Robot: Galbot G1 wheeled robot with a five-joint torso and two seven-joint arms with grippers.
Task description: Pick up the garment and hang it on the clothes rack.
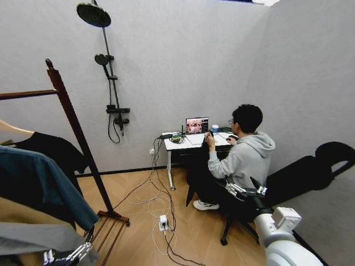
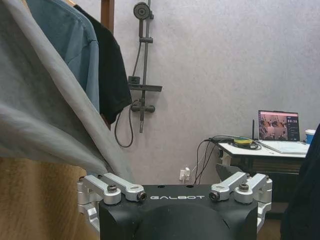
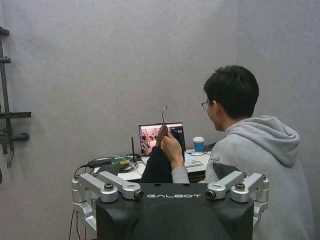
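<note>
The garment point(image 1: 55, 149), a thin black top on a light wooden hanger point(image 1: 14, 130), hangs from the rail of the clothes rack point(image 1: 77, 133), nearest the post. The left wrist view shows the garment point(image 2: 112, 75) behind two other shirts, with the rack post point(image 2: 107, 12) above it. My left gripper point(image 1: 66, 256) is low beneath the hanging clothes, open and holding nothing point(image 2: 175, 190). My right gripper point(image 1: 241, 189) is out to the right, open and empty point(image 3: 170, 190), facing a seated person.
A teal-blue shirt point(image 1: 44, 183) and a grey hoodie point(image 1: 33, 235) hang beside the garment. The seated person's hand point(image 3: 170, 146) holds up a hanger with a dark cloth point(image 3: 156, 170) at a desk point(image 1: 188, 141). Cables and a power strip point(image 1: 163, 223) lie on the floor.
</note>
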